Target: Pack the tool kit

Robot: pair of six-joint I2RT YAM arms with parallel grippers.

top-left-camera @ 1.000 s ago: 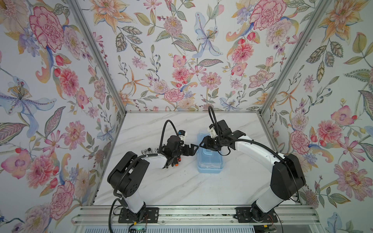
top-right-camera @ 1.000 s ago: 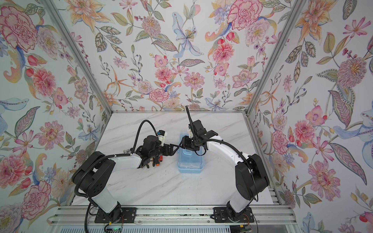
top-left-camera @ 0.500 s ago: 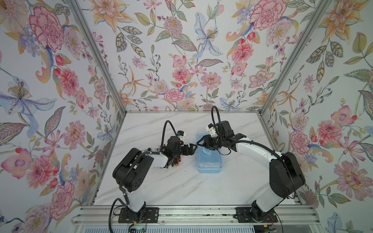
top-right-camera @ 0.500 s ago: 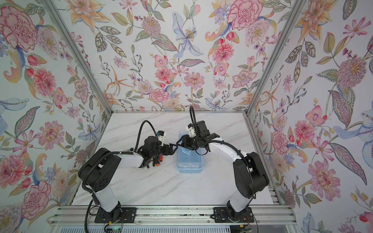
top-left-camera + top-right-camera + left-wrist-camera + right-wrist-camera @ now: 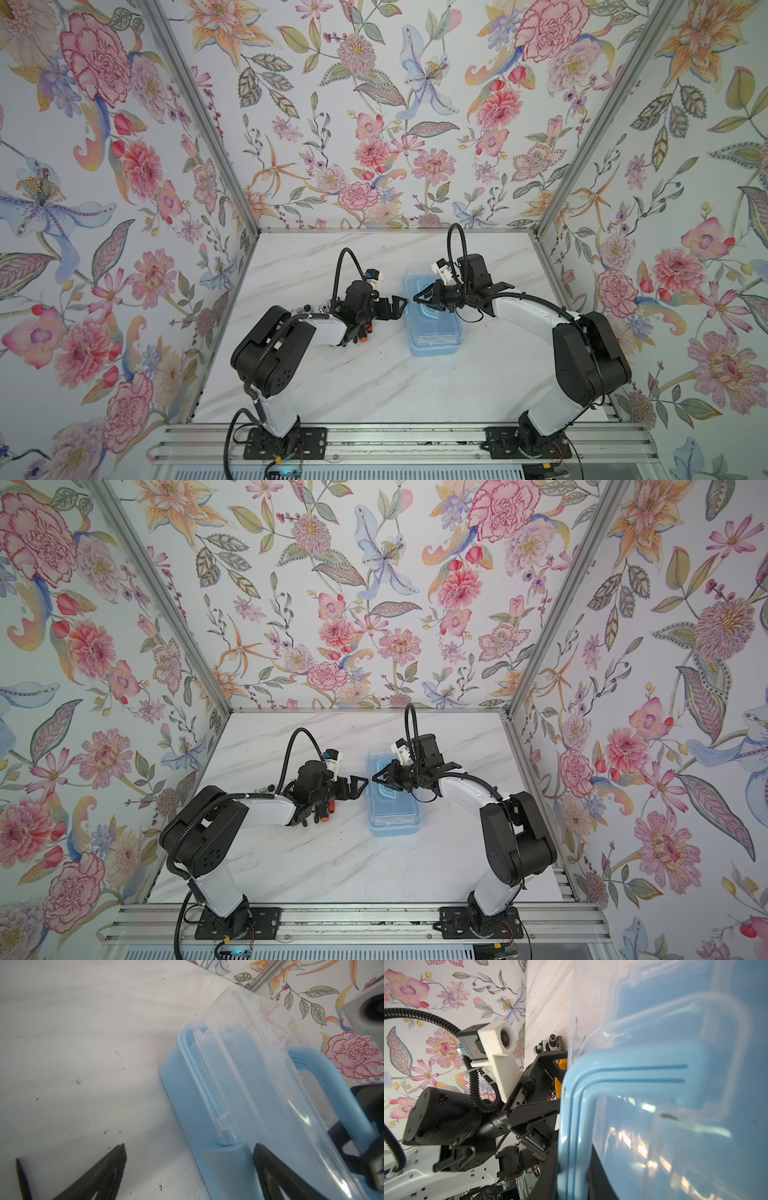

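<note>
The tool kit is a blue box with a clear lid, closed, lying at the table's middle. My right gripper is shut on its blue handle, a dark finger on each side. My left gripper stands open at the box's left edge. The blue latch sits between its fingers, close to one of them. Loose tools lie on the table under the left wrist, mostly hidden.
Shiny sockets and a yellow-handled tool lie left of the box beside the left arm. Floral walls close in the marble table on three sides. Small dark specks dot the surface.
My right gripper has closed on the box's handle. The left gripper has opened a little wider beside the box. The right wrist has shifted slightly to the right.
</note>
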